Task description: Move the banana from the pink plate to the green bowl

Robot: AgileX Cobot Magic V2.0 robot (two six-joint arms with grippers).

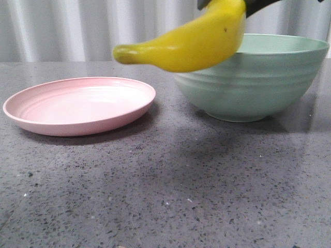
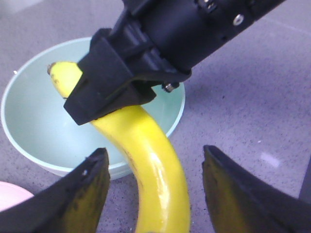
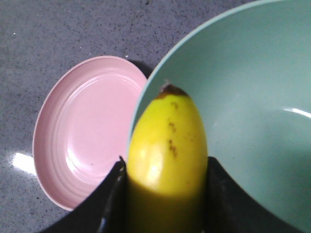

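Right end effector (image 3: pixel 165 194) has the banana (image 1: pixel 191 44) clamped between its two dark fingers (image 3: pixel 112 201), pads tight vs. both sides of the fruit. Banana's up in the air, off the worktop (image 1: pixel 165 191), roughly level, w/ its greenish stem end poking out toward the pink plate (image 1: pixel 80 105) and its thick body hanging over the near-left rim of the green bowl (image 1: pixel 253 77). In the front view only a sliver of that dark end effector shows at the top edge (the rest is cropped out).

From the right wrist cam: banana's dark tip sits right over the bowl's rim line, pale green interior on one side, pink plate on the other. Plate has nothing on it, sitting flat, just beside the bowl, whether they touch I can't tell.

Left end effector (image 2: pixel 155 189) hovers nearby, fingers spread wide apart, holding nothing; the banana runs between them w/o contact. Its cam looks down on the right arm gripping the fruit above the bowl.
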